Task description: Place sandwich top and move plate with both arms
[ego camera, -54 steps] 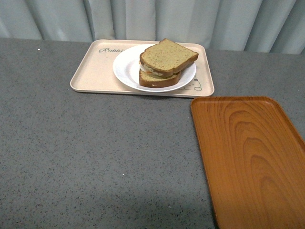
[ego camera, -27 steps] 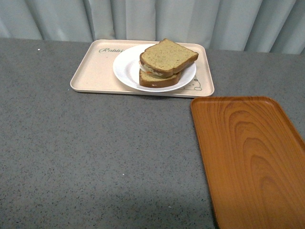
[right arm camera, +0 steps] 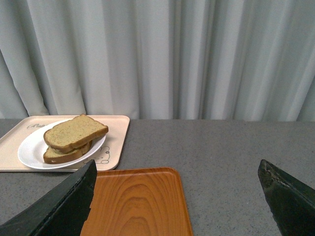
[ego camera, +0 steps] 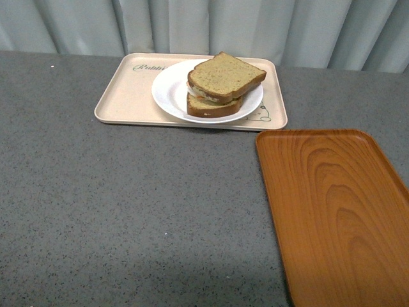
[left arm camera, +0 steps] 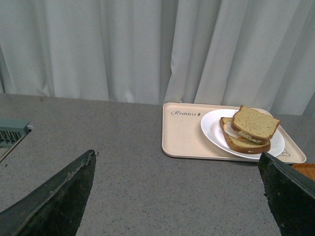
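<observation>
The sandwich top [ego camera: 225, 75], a tan speckled slice with a brown crust, lies skewed on a lower slice with white filling between them. The stack sits on the round white plate [ego camera: 171, 93], which rests on the beige rabbit tray [ego camera: 124, 96]. Neither arm shows in the front view. My left gripper [left arm camera: 177, 169] is open and well short of the sandwich top [left arm camera: 256, 123] and the plate [left arm camera: 214, 130], with only table between its jaws. My right gripper [right arm camera: 177, 177] is open too, apart from the sandwich top [right arm camera: 74, 132] and the plate [right arm camera: 32, 150].
An orange-brown wooden tray [ego camera: 339, 211] lies on the grey speckled table [ego camera: 128, 204] at the front right, its corner close to the beige tray. Grey curtains [ego camera: 211, 25] hang behind the table. A pale vent-like object [left arm camera: 12, 130] sits at the table's edge.
</observation>
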Controlling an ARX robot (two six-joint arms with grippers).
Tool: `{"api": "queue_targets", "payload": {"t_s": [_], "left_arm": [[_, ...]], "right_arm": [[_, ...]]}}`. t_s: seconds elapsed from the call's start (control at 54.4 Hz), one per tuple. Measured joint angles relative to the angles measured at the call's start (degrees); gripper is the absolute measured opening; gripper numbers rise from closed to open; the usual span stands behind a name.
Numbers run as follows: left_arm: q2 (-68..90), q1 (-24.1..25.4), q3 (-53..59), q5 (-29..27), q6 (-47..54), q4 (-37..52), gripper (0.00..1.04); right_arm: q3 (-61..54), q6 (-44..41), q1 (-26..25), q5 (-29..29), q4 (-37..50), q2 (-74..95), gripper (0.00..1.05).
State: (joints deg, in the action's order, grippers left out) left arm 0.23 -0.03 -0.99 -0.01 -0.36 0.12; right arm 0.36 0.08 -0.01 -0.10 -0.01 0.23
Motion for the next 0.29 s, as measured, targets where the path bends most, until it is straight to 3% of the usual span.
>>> {"api": "queue_targets", "payload": {"t_s": [0.294], "left_arm": [[0.0,0.0,0.0,0.0,0.0,0.0,0.98]], "right_arm": [[0.0,0.0,0.0,0.0,0.0,0.0,0.96]]}}
